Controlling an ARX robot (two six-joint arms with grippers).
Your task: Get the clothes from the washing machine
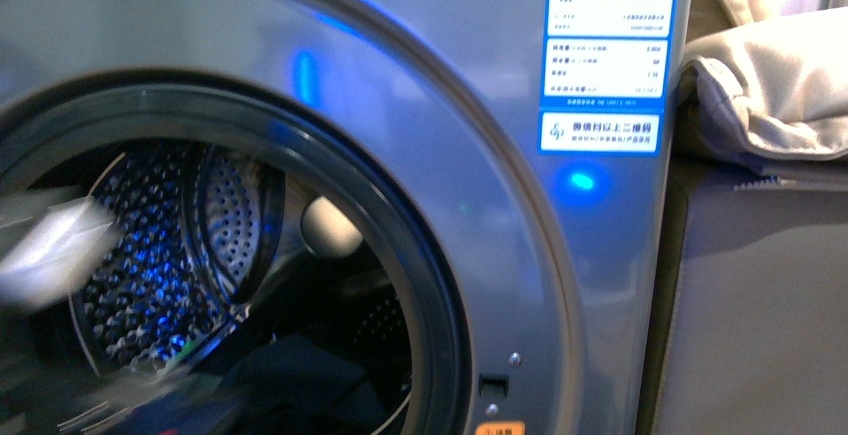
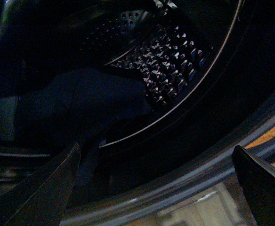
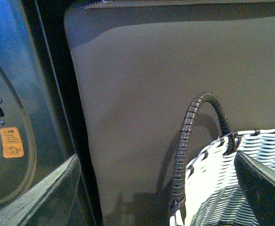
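Observation:
The washing machine (image 1: 480, 155) fills the front view, silver-grey, with its round opening showing the dimpled steel drum (image 1: 150, 275). The clothes (image 1: 300, 380) lie dark at the bottom of the drum. In the left wrist view the clothes (image 2: 81, 103) form a near-black slate-blue heap against the drum wall (image 2: 168, 61). My left gripper (image 2: 156, 188) hangs open at the door rim, short of the clothes, with nothing between its fingers (image 2: 43, 188). My right gripper (image 3: 151, 197) is open and empty outside the machine, beside its front panel (image 3: 15, 117).
A grey-and-white woven basket (image 3: 231, 183) with a dark wrapped handle (image 3: 187, 136) stands under my right gripper. A grey-brown upholstered panel (image 3: 165, 70) stands to the right of the machine, with beige cushion fabric (image 1: 770, 75) on top. A blurred pale shape (image 1: 50, 245) crosses the opening's left edge.

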